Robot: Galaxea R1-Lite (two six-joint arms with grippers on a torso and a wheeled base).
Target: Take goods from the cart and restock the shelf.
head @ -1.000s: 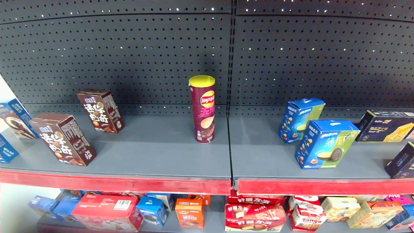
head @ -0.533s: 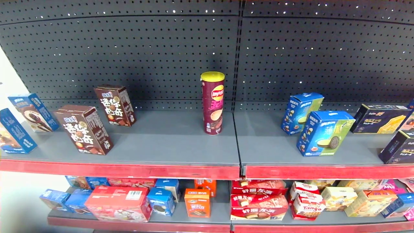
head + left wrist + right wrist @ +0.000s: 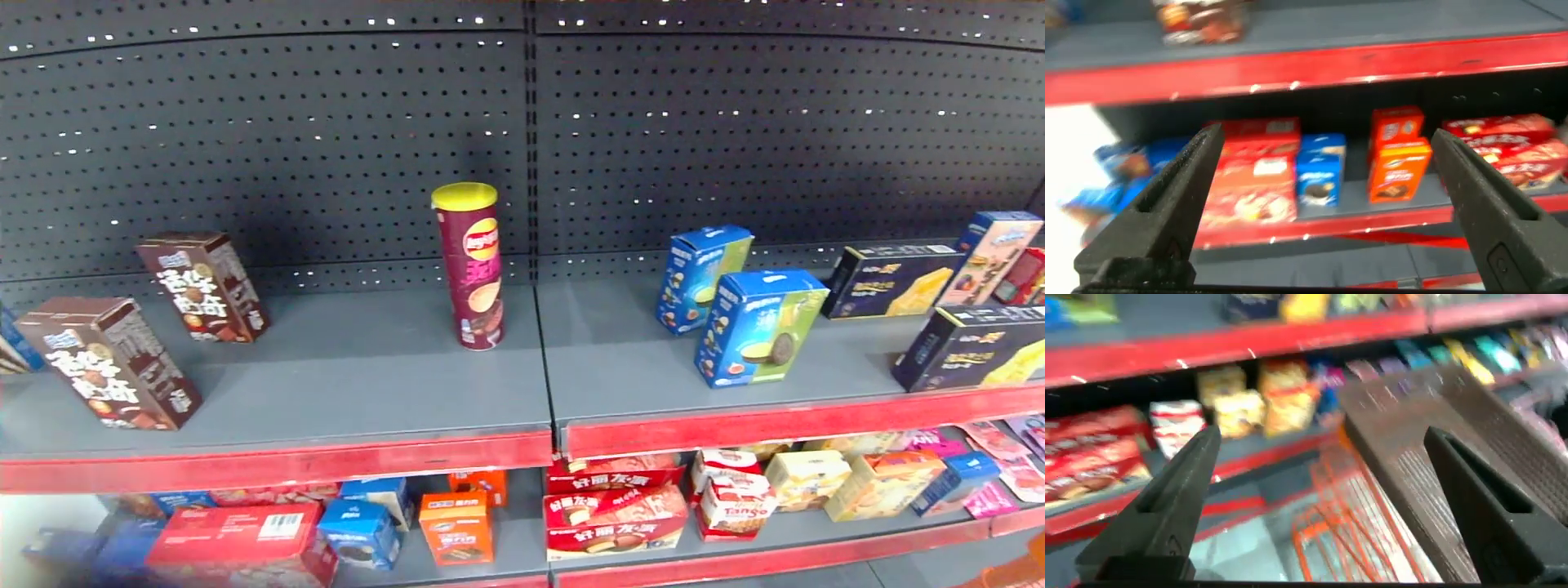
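The grey upper shelf (image 3: 367,384) with a red front edge carries a purple chip can (image 3: 472,265) with a yellow lid, two brown boxes (image 3: 106,363) on the left and two blue-green boxes (image 3: 759,327) on the right. My left gripper (image 3: 1327,139) is open and holds nothing, in front of the lower shelf (image 3: 1323,224). My right gripper (image 3: 1323,437) is open above the orange wire cart (image 3: 1331,523). A blurred brown basket (image 3: 1413,449) lies behind its far finger, and I cannot tell if they touch.
Dark boxes (image 3: 971,347) stand at the upper shelf's right end. The lower shelf holds a red box (image 3: 237,543), an orange box (image 3: 455,527) and several more packs. A perforated back panel (image 3: 326,147) closes the rear. The cart's orange corner (image 3: 1012,572) is at lower right.
The whole head view has shifted between frames, so the camera has moved. The goods on the shelf stand as before.
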